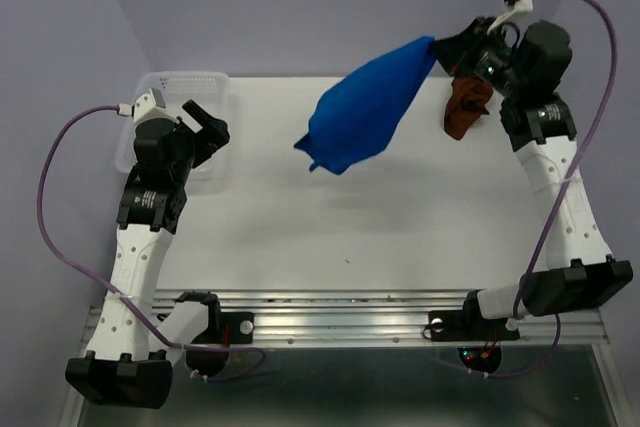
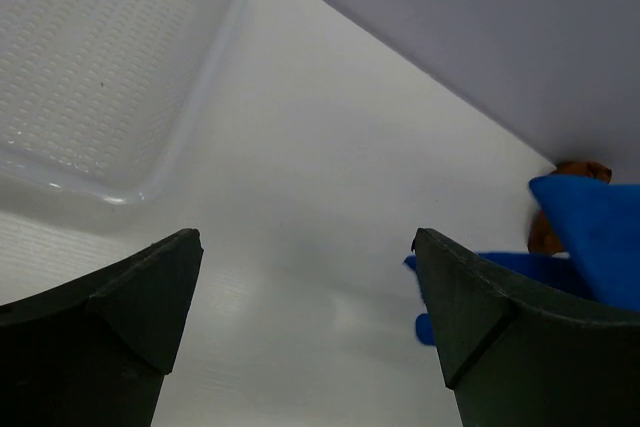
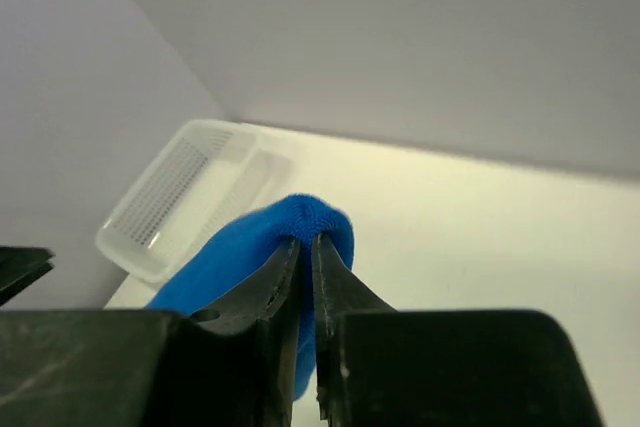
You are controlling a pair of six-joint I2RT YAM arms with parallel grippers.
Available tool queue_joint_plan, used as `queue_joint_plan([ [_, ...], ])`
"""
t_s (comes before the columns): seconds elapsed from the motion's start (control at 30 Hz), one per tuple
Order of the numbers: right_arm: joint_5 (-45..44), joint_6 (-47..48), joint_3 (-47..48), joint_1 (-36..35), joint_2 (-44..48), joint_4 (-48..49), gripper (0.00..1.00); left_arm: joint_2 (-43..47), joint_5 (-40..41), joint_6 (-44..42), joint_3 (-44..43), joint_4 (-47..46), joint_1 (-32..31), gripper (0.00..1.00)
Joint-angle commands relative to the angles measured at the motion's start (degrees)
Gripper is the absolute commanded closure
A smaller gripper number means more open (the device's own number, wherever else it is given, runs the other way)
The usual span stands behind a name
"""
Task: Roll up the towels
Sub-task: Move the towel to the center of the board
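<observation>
Blue towel (image 1: 360,112): hangs bunched over the far worktop (image 1: 400,237), one corner clamped in the right pincer (image 1: 440,47).
Brown towel (image 1: 466,107): crumpled, far right.
Left pincer (image 1: 203,127): apart, empty, beside the basket (image 1: 185,79).
Step, as judged: laying out; next, lower and spread flat for rolling.

Readable text: none in any view, no word, number or brand can be made out.
Left arm (image 1: 150,197): small pale marks on a dark joint housing (too small to read).
Right arm (image 1: 545,110): similar pale marks on its dark joint — also too small to read.
</observation>
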State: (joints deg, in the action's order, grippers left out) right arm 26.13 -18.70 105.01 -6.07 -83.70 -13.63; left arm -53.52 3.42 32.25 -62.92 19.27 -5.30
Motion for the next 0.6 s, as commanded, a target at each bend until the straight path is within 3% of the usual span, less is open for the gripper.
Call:
queue_joint_plan([
  [0.0,-17.2,-11.1,-30.0,0.4,3.1,-3.4,0.86,0.6,-1.9,0.2,2.1,1.5,-0.2,0.01],
  [0.13,-28.7,-12.2,-41.2,3.1,-1.5,-12.0,0.85,0.3,-3.2,-0.7,3.8,4.5,-0.3,0.01],
  [0.23,-32.9,-9.7,-39.5,3.1,-4.7,-19.0,0.34,1.0,-6.1,-0.3,8.0,5.3,-0.4,0.01],
  [0.27,-32.9,-9.2,-39.8,3.1,-4.4,-19.2,0.11,1.7,-7.2,0.2,9.1,5.0,-0.4,0.01],
  [0.3,-31.5,-7.5,-40.4,3.1,-2.3,-18.5,0.0,1.8,-8.9,0.3,11.0,5.0,-0.6,0.01],
  [0.43,-28.4,-4.9,-45.0,2.5,4.4,-15.7,0.0,3.5,-9.7,2.3,14.8,4.8,-2.3,0.01],
  [0.57,-28.1,-2.0,-48.5,-1.7,13.0,-16.3,0.0,4.0,-9.8,6.3,19.4,2.4,-9.7,0.01],
])
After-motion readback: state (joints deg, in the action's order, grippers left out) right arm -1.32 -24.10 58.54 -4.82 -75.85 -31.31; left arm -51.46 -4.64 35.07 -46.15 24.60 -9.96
